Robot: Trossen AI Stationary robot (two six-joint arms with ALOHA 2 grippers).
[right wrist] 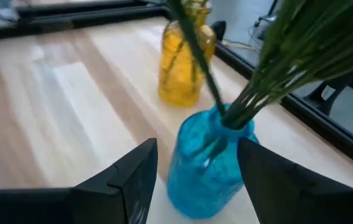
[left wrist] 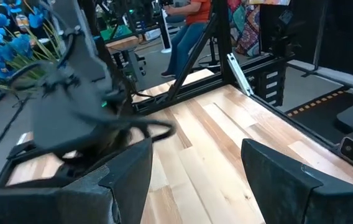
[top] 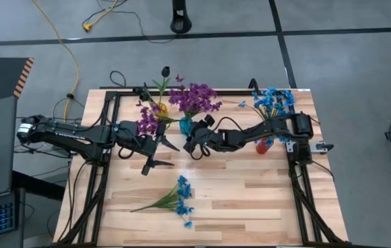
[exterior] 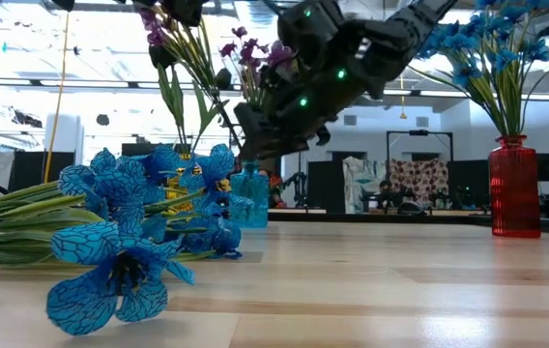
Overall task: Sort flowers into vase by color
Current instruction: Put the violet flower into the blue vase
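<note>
Loose flowers: I see one bunch of blue flowers (top: 178, 196) lying flat on the table (top: 250, 200), near the front edge, well apart from both arms; blossoms toward the middle, green stems trailing to the left.
Vases: the blue vase (right wrist: 204, 165) holds purple sprigs, the yellow vase (right wrist: 183, 62) just beside it holds dark ones, and the red vase (exterior: 514, 188) at the right holds blue sprigs.
Right gripper: my right gripper (right wrist: 192, 180) hangs just in front of the blue vase, fingers spread, nothing between them.
Left gripper: my left gripper (left wrist: 195, 174) hovers over bare wood left of centre, fingers spread and empty.
Handling: I judge these sprigs very light, the stems thin and springy, the petals soft cloth that would crush or slip in a pinch.
Where to grip: I'd take the stems, a little below the blossoms, where they lie bundled; gripping at the far stem end would let the heads droop.
Risk: several stems lie together, so one pinch may lift more than one.
Destination: by colour, I reckon the red vase.
</note>
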